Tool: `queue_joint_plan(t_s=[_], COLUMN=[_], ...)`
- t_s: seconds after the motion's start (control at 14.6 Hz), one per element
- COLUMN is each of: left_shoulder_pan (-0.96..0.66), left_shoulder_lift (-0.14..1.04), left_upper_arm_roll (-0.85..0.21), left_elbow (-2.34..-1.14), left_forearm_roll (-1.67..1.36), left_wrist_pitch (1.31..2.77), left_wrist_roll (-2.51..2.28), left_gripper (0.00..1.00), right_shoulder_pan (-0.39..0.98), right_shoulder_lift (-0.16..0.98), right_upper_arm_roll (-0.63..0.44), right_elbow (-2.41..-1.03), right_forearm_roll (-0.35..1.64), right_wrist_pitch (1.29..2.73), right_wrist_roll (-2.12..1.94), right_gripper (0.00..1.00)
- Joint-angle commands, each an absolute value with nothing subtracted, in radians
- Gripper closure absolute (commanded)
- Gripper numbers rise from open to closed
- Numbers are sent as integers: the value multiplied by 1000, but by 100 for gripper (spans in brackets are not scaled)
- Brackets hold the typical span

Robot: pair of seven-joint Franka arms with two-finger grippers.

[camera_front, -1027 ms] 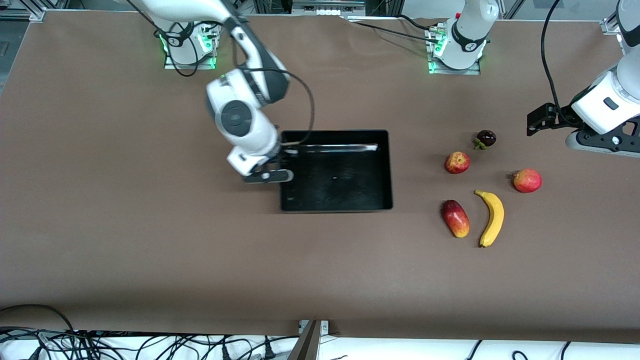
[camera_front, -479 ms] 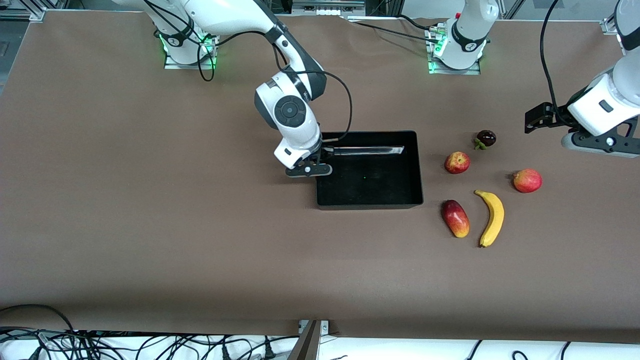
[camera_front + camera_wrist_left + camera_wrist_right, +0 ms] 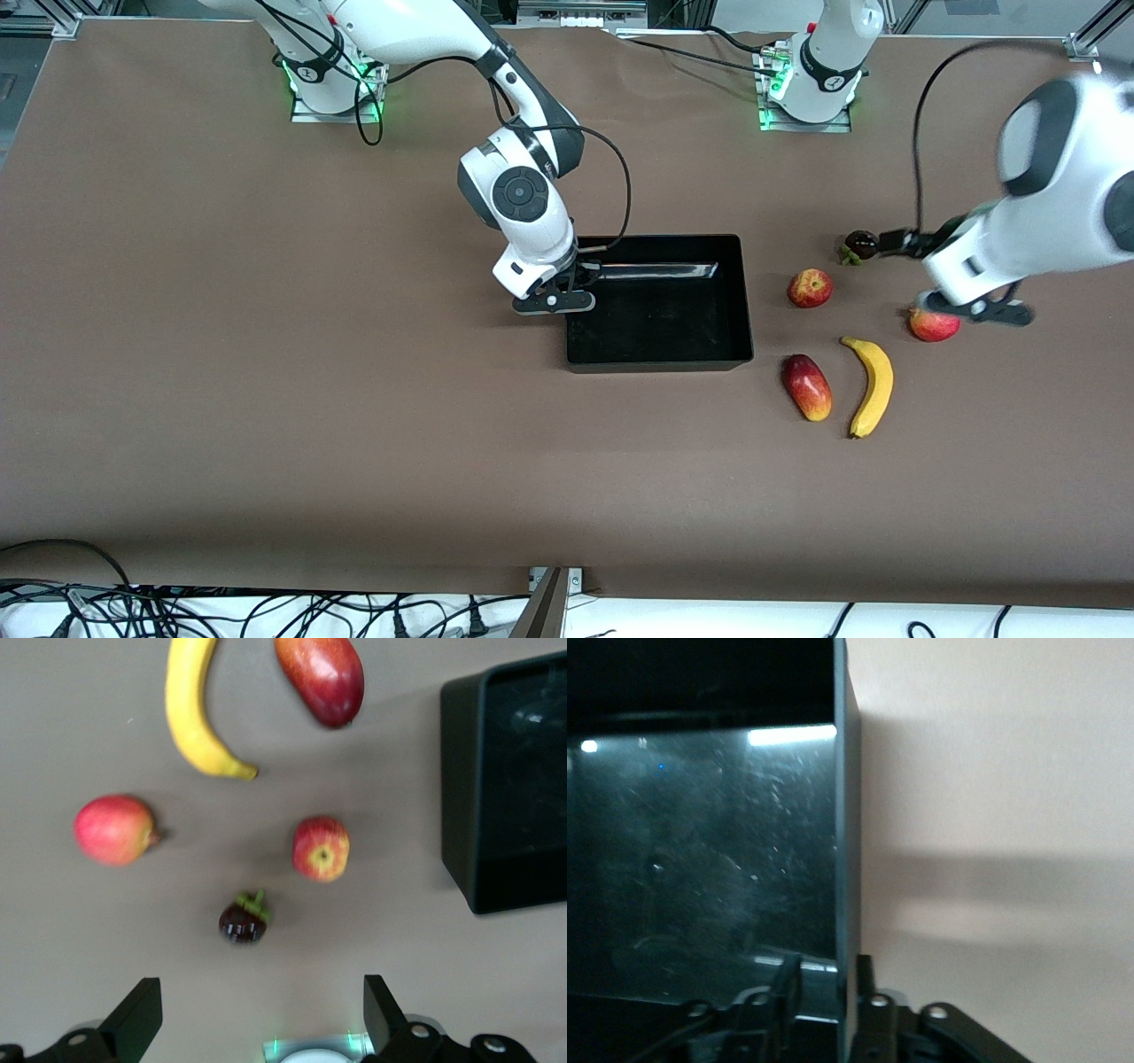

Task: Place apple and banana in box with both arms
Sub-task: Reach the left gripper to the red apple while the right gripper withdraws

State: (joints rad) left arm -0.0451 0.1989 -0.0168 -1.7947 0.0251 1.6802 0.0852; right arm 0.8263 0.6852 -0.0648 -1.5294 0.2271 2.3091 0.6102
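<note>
black box (image 3: pixel 660 359) sits mid-table; right gripper (image 3: pixel 824 979) straddles its wall, jaws narrow. left gripper (image 3: pixel 257 1023) hangs wide above the fruit. apple (image 3: pixel 810 288) and banana (image 3: pixel 872 385) lie beside the box.

On the counter (image 3: pixel 266 399), take 12 o'clock as pointing at the arm bases and put the apple (image 3: pixel 810 288) in the middle. The box (image 3: pixel 660 365) sits at 9 o'clock, near it. A small dark fruit (image 3: pixel 860 244) is at 1 o'clock. A round fruit with a nub (image 3: pixel 930 326) is at 4, the banana (image 3: pixel 873 385) at 5 and an oval fruit (image 3: pixel 806 387) at 6, just beside the banana. The left gripper (image 3: pixel 970 310) hangs over the nubbed fruit. The right gripper (image 3: pixel 556 301) is at the box's 9 o'clock wall, jaws on both sides of it.
</note>
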Motion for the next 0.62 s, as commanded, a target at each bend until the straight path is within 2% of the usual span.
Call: queue_joint_plan(t_s=[0.0,0.21,0.41,0.55], left_shoulder_pan=[-49,-49,-49,-49], left_shoulder_lift=[170,181,227,256], left_upper_arm_roll=[-44,-74,-86,-86], left_elbow=[-1991,-2109,-2215,-2256], left_forearm_roll=[2,18,18,18], left_wrist_pitch=[1889,2040,2230,2296], left_wrist_roll=[45,38,38,38], left_gripper=[0,0,0,0], right_shoulder_pan=[813,732,664,652], right_shoulder_lift=[655,586,491,434], right_upper_arm_roll=[-81,-124,-234,-303], right_elbow=[-1465,-1364,-1353,-1358], right_forearm_roll=[245,239,253,253], right_wrist_pitch=[2217,1996,1901,1814], right_wrist_roll=[597,591,493,404], right_gripper=[0,0,0,0])
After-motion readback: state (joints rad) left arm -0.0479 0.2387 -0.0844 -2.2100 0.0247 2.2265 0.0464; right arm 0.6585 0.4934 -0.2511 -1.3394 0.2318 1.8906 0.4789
